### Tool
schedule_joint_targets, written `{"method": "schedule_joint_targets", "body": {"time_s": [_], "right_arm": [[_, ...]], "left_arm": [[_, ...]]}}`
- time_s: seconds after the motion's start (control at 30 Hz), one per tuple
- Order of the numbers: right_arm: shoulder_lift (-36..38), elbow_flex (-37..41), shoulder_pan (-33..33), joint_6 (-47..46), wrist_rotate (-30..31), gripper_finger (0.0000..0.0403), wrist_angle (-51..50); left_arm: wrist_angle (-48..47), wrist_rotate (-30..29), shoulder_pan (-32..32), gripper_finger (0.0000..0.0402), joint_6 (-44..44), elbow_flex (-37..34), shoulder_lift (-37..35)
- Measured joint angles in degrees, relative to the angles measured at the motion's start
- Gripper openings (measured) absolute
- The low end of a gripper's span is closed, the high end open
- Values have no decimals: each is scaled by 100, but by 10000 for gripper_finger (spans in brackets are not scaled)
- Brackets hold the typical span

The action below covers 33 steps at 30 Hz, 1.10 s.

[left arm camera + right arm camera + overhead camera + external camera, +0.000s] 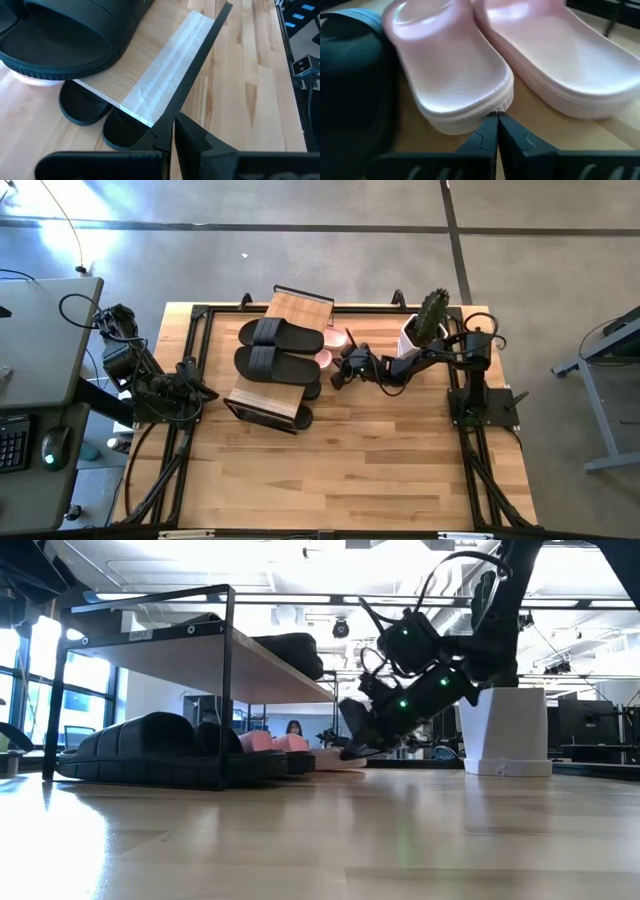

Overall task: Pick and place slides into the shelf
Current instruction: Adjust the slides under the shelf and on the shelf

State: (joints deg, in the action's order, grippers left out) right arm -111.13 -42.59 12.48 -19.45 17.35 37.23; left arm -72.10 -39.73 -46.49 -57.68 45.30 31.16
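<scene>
1. In the right wrist view the right gripper (pixel 497 131) has its two dark fingers pressed together with no gap, holding nothing. Their tips sit just at the heel edge of the nearer pink slide (pixel 455 75); whether they touch it cannot be told.
2. Just beyond, a second pink slide (pixel 560 55) lies beside the first, both flat on the wooden table (pixel 580 135). A black slide (pixel 350 75) lies at about nine o'clock from the nearer pink one.
3. From above, the right gripper (pixel 338 376) reaches from the right arm's base toward nine o'clock, low over the table (pixel 380 460), ending at the right edge of the shelf (pixel 290 308), beside the pink slides (pixel 332 348).
4. The shelf stands slanted near the table's centre, toward the far edge. Two black slides (pixel 278 348) lie side by side on its top board; other dark slides (pixel 150 750) sit under it on the table.
5. The left gripper (pixel 205 392) waits at about eight o'clock from the shelf, off its near left corner. Its fingers (pixel 165 135) are closed and empty, pointing at the shelf's black frame.
6. A white pot with a cactus (pixel 425 325) stands at about three o'clock from the shelf, near the right arm.
</scene>
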Motion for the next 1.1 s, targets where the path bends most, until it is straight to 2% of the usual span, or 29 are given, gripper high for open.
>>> {"method": "schedule_joint_targets", "body": {"time_s": [0.23, 0.53, 0.67, 0.93, 1.1], "right_arm": [[2, -453, 36, 145, -151, 0, -743], [2, -485, 36, 108, -104, 0, -1003], [2, -485, 16, 169, 265, 0, -1166], [7, -485, -95, 506, 1480, 0, -1225], [9, -486, -57, 497, 1786, 0, -1352]], "left_arm": [[2, 1, -1, 8, 34, 0, 0], [4, 1, -1, 8, 36, 0, 0], [4, 3, -1, 7, 36, 0, 0], [4, 3, 0, 7, 36, 0, 0], [4, 5, -1, 7, 34, 0, 0]]}}
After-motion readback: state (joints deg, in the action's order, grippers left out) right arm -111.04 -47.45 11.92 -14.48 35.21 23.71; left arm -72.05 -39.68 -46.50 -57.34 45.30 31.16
